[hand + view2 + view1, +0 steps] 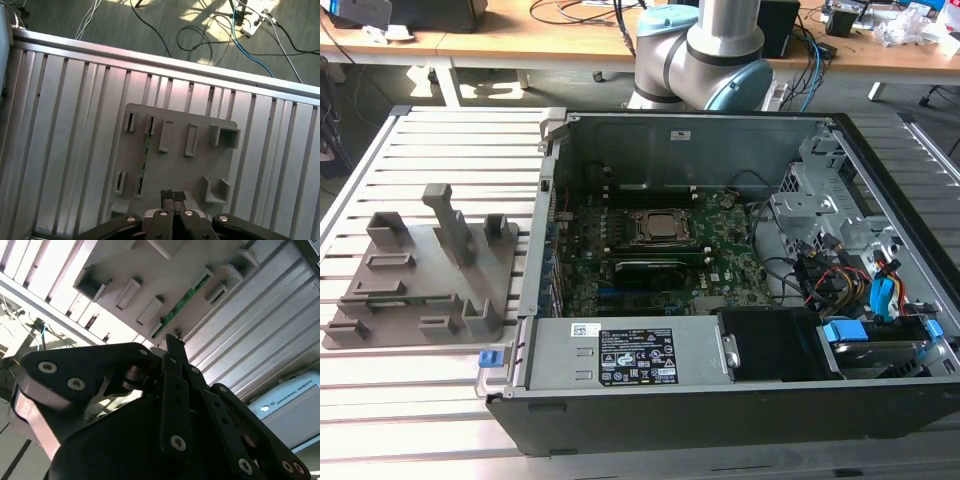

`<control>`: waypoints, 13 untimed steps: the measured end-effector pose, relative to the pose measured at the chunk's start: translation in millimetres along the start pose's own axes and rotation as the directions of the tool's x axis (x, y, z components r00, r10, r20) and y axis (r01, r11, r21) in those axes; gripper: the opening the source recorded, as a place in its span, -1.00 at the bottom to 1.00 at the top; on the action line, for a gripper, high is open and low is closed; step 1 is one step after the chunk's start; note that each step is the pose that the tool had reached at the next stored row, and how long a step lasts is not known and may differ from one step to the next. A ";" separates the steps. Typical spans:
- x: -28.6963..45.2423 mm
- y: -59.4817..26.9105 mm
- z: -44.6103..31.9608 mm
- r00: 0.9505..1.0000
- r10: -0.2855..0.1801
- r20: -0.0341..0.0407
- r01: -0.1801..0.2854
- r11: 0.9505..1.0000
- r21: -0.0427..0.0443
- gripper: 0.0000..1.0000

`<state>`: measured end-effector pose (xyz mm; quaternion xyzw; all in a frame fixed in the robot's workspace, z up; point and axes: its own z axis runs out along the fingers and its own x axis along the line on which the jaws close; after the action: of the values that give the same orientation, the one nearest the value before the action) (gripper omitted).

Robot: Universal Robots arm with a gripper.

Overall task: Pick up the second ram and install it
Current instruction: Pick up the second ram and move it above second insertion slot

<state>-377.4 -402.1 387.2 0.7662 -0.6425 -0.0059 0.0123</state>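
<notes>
Hand (172, 193) closed above tray (172, 165); second ram (144, 160) stands in tray.

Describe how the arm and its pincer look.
The silver-grey tubular arm has rounded joints with pale blue caps. Its black pincer is built of flat linkage bars pinned with round silver screws, and it ends in narrow dark fingers.
</notes>
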 end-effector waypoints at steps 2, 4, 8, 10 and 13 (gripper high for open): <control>0.0 0.0 0.2 0.998 0.068 0.002 -0.068 0.998 -0.001 -0.79; 0.0 0.0 0.3 0.991 0.134 0.004 -0.134 0.991 -0.001 -0.79; 0.0 0.0 0.4 0.971 0.239 0.006 -0.239 0.971 -0.002 -0.79; 0.0 0.0 0.4 0.963 0.271 0.007 -0.271 0.963 -0.003 -0.79; 0.0 0.2 0.4 0.948 0.316 0.032 -0.316 0.949 -0.007 -0.79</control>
<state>-377.6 -402.1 386.8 0.6533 -0.7569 -0.0170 0.0034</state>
